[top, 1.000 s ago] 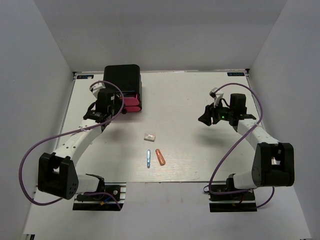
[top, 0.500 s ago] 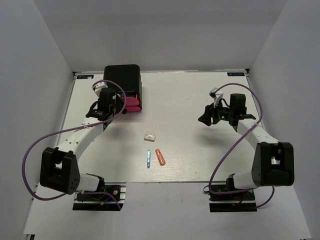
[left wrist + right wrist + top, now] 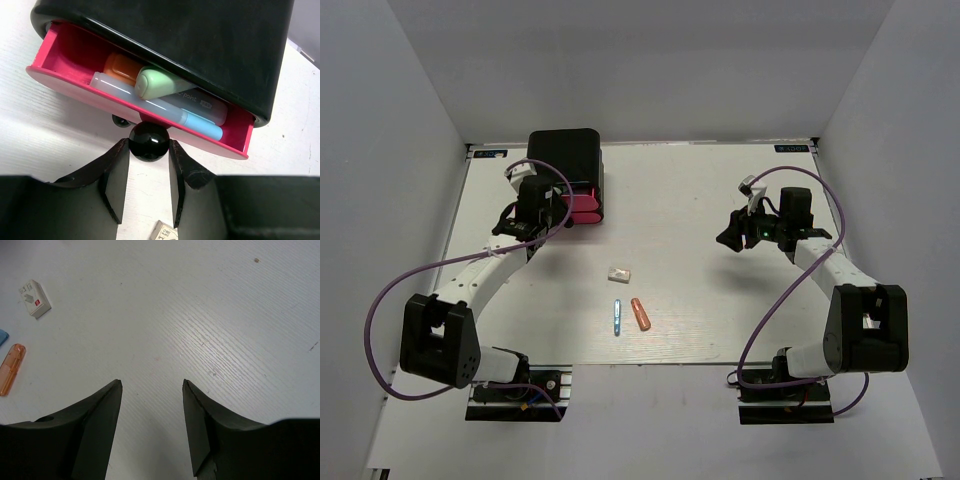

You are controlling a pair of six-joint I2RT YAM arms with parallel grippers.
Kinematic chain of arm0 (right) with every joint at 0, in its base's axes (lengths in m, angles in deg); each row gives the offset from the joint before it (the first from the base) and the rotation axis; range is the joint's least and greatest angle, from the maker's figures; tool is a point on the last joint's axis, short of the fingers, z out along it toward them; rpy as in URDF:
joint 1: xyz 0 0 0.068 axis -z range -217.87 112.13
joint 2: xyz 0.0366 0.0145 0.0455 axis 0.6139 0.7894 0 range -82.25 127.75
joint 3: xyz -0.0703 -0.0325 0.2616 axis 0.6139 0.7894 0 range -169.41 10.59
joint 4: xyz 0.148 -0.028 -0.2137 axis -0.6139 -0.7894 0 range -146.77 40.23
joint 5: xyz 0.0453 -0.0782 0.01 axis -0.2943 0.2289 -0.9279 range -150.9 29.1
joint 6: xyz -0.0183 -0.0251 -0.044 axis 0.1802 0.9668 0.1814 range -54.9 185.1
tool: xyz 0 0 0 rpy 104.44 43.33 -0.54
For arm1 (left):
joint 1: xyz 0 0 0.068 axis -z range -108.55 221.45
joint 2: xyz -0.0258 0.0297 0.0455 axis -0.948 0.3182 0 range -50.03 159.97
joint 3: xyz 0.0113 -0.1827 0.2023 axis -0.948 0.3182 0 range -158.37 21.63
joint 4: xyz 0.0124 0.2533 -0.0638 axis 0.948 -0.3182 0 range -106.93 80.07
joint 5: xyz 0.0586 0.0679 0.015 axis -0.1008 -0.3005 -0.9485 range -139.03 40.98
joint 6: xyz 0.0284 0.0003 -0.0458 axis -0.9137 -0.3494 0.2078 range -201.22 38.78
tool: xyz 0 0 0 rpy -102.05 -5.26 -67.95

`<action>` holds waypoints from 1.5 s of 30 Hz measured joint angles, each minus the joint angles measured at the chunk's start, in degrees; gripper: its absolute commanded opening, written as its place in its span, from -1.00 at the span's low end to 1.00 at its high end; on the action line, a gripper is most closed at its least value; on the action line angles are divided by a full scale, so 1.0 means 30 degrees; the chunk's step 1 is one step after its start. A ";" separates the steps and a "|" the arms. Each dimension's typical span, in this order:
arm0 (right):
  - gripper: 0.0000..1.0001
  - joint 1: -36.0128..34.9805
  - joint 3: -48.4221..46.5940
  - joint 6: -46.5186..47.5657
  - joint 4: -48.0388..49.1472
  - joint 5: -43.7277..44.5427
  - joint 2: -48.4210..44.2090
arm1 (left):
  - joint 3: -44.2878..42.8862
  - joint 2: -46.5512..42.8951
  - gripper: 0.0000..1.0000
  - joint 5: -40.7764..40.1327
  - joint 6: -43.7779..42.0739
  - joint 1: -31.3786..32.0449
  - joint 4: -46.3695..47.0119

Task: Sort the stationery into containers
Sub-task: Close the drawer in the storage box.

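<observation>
A pink drawer (image 3: 65, 60) stands pulled out of the black box (image 3: 210, 45). Three clear markers lie in it, with orange (image 3: 120, 67), green (image 3: 157, 82) and blue (image 3: 202, 125) tips. My left gripper (image 3: 149, 142) is shut on the drawer's black round knob (image 3: 149, 136), a finger touching each side. On the table lie a white eraser (image 3: 618, 272), a thin blue pen (image 3: 617, 317) and an orange marker (image 3: 640, 313). My right gripper (image 3: 152, 382) hovers open over bare table at the right (image 3: 732, 238), holding nothing. The eraser (image 3: 34, 298) and orange marker (image 3: 10, 369) show far to its left.
A second, smaller black knob (image 3: 120, 121) shows just under the pulled-out drawer. The black box (image 3: 565, 160) stands at the table's back left, near the rear edge. White walls close off the table's left, right and back.
The left gripper's jaws have closed in onto the drawer knob, and the left arm has shifted slightly. The right arm and the items on the table have not moved.
</observation>
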 measured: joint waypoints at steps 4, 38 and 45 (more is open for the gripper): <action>0.16 0.0000 0.0000 0.0000 0.0000 0.0000 0.0000 | -0.0007 0.0000 -0.48 -0.0015 -0.0080 0.0000 0.0000; 0.16 -0.0007 0.0000 0.0066 0.0007 -0.0007 0.0000 | 0.1800 -0.2055 -0.83 -0.0095 0.0291 -0.0007 0.0080; 0.16 -0.0007 0.0000 0.0087 0.0000 0.0000 0.0000 | -0.0029 0.0437 -0.81 -0.0437 0.0189 -0.0058 0.0780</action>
